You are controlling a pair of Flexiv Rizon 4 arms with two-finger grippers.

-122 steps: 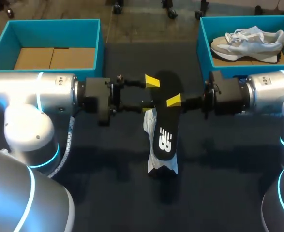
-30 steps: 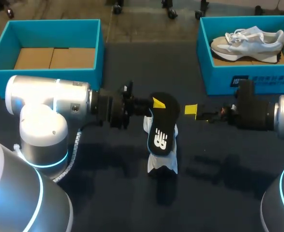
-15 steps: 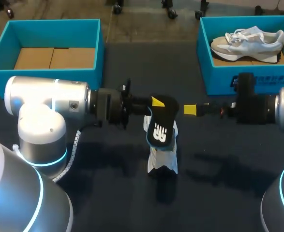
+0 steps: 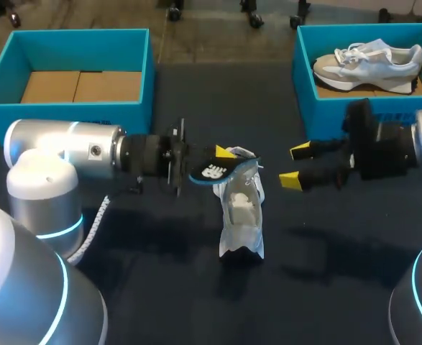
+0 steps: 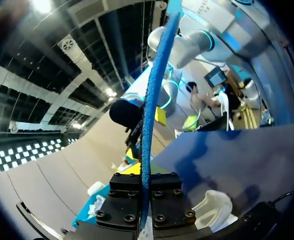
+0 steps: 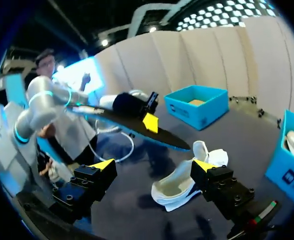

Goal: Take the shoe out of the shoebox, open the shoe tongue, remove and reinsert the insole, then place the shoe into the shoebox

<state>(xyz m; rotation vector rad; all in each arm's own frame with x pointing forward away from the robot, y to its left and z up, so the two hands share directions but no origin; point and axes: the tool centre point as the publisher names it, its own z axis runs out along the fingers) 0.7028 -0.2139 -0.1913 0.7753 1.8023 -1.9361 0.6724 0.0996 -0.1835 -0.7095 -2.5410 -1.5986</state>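
Left gripper (image 4: 223, 159): clamped flat on the black insole (image 4: 208, 171), which the left wrist view showed edge-on between the fingers, blue underside outward.
Right gripper (image 4: 295, 166): fingers spread wide with nothing between them, hanging just beside the shoe and apart from it.
Insole: out of the shoe and in the air, poised over the shoe's opening; whether its tip touched the collar could not be told.
Sneaker (image 4: 241, 208): pale and laceless-looking, lying on the dark table (image 4: 160, 287) between the two grippers, mouth gaping upward.
Right shoebox (image 4: 305, 86): teal, holding a second sneaker (image 4: 369, 61).
Left shoebox (image 4: 142, 79): teal, with only a cardboard floor showing.
Step in hand: probably the reinsertion, since the insole was free and the shoe lay hollow.
Next move: likely tilting the insole's leading end down into the mouth and sliding it toward the toe.
Call on the right arm: probably pinning the collar or tongue so the light shoe would not skid.
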